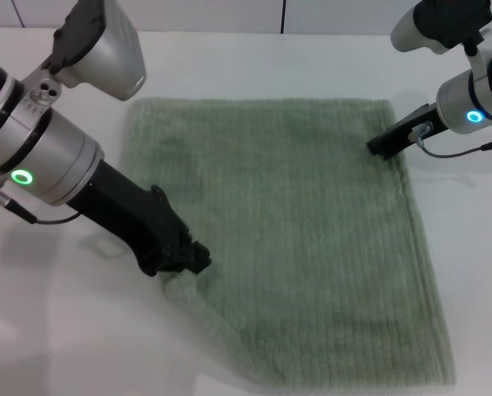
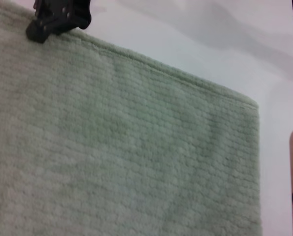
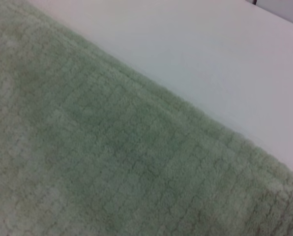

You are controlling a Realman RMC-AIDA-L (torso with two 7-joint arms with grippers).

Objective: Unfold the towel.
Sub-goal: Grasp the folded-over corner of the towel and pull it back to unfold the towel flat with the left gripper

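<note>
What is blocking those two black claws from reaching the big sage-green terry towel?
Nothing visible. The left gripper is already at the sage-green terry towel's near-left edge, and the right gripper at its far-right edge.

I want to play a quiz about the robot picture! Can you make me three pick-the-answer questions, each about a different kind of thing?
1. Where is the left gripper?
A. At the towel's near-left edge
B. On the far-right corner
C. High above the middle

2. What colour is the towel?
A. Red
B. Sage green
C. Blue

3. How does the towel lie?
A. Rolled into a tube
B. Hanging in the air
C. Spread mostly flat on the white table

Answers:
1 A: the head view shows its black tip at the bunched near-left edge, while the right gripper sits at the far-right edge.
2 B: every view shows pale green cloth.
3 C: it covers the table, rumpled only by the left gripper.
</note>
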